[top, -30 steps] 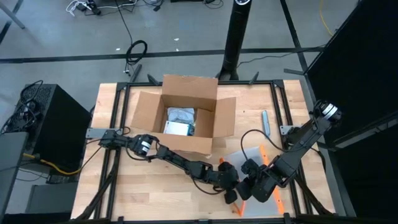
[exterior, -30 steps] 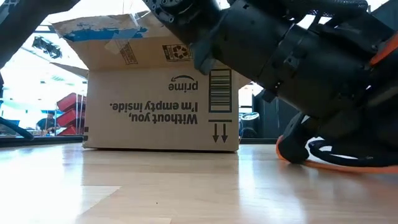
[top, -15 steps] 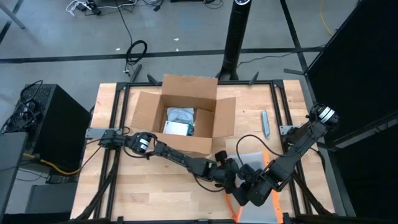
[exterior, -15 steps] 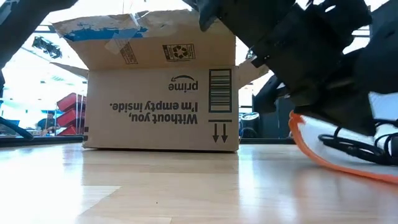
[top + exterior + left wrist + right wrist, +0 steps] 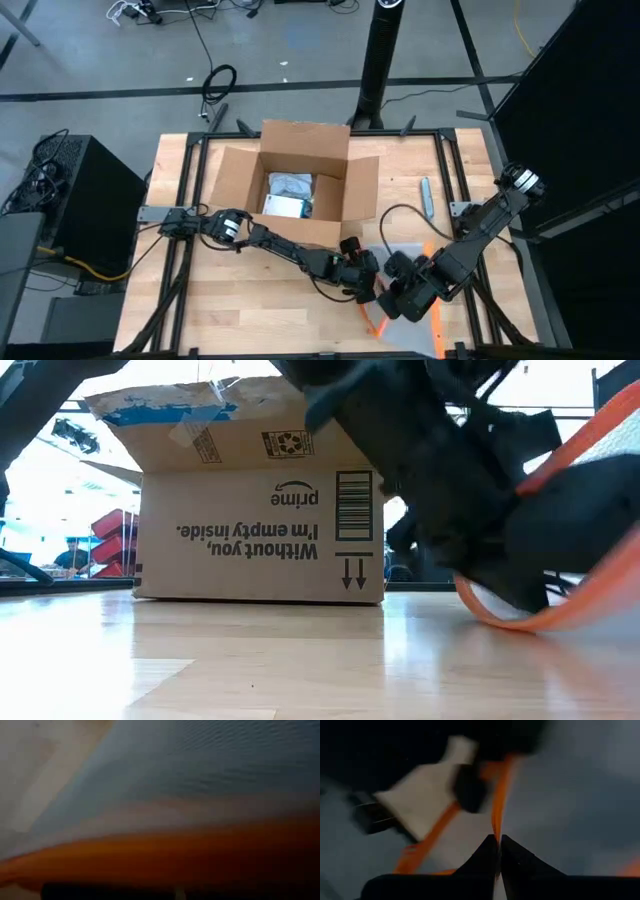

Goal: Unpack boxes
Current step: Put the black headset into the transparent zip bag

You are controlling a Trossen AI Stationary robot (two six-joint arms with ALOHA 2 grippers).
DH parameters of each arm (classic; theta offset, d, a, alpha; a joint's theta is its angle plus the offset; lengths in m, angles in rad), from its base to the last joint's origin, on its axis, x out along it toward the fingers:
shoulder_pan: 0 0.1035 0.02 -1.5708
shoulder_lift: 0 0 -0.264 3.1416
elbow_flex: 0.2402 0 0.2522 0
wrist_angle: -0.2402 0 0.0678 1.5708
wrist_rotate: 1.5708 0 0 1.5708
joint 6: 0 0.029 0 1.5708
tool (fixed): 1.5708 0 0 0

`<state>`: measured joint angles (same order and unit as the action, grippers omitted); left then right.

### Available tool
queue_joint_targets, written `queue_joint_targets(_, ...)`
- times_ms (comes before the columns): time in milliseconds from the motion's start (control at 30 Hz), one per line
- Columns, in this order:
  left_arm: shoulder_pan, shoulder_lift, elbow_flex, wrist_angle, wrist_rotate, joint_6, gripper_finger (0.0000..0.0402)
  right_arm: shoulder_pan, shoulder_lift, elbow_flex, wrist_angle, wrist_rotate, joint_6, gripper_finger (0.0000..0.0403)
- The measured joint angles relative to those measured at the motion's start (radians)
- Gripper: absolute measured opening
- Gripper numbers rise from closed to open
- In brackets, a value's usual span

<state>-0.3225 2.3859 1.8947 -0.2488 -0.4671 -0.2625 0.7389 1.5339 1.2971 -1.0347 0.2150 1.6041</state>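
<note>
Room: grey concrete floor beyond the table, with loose black cables and a black upright post at the far edge; a black cabinet stands off the left side.
Table [image 5: 230, 310]: pale wood planks with a smooth, slightly glossy finish, framed by dark metal rails.
Cardboard box [image 5: 296, 190]: brown corrugated board, rectangular, standing at the far middle of the table with its four flaps folded outward and its top open. The low view shows its near wall [image 5: 262, 525] with black print upside down, a barcode, a recycling mark, and torn blue-and-white tape along the upper flap.
Box contents [image 5: 290, 195]: pale, crumpled-looking wrapped items lying on the bottom; what they are cannot be told.
Plastic pouch [image 5: 412, 262]: flat, clear, thin film with a bright orange edge, at the near right of the table, well apart from the box. In the low view the orange edge [image 5: 520, 622] curves up off the wood in a bent band.
Left gripper [image 5: 362, 287]: at the end of the long dark jointed arm that reaches across the near side of the box; clenched, at the pouch's left edge, toward its far end. Its wrist view is filled by orange edge and grey film; whether it pinches the film cannot be told.
Right gripper [image 5: 498, 851]: fingers pressed together with the pouch's orange edge running into the seam between them, so it grasps the pouch.
Small grey object [image 5: 427, 196]: slim, elongated, lying on the wood right of the box.
</note>
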Motion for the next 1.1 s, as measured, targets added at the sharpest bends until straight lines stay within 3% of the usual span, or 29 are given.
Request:
queue_joint_targets(133,0.001,-0.031,-0.004,0.002,0.033,0.054,0.0000,-0.024,-0.059,0.015,-0.091,0.016,-0.015,0.0000)
queue_joint_targets(233,0.001,-0.031,-0.004,0.013,0.115,0.068,0.0000,-0.038,-0.118,0.015,-0.099,0.053,-0.018,0.0000)
queue_joint_targets(333,0.002,-0.024,-0.008,-0.008,0.129,0.070,0.0002,-0.041,-0.146,0.015,-0.095,0.073,-0.019,0.0000)
queue_joint_targets(567,0.009,-0.058,-0.004,-0.026,0.123,0.122,0.0001,-0.025,-0.123,0.007,-0.054,0.068,-0.015,0.0000)
queue_joint_targets(1100,0.039,-0.216,-0.003,-0.269,0.180,0.082,0.0004,-0.026,-0.086,0.006,-0.030,0.050,-0.011,0.0000)
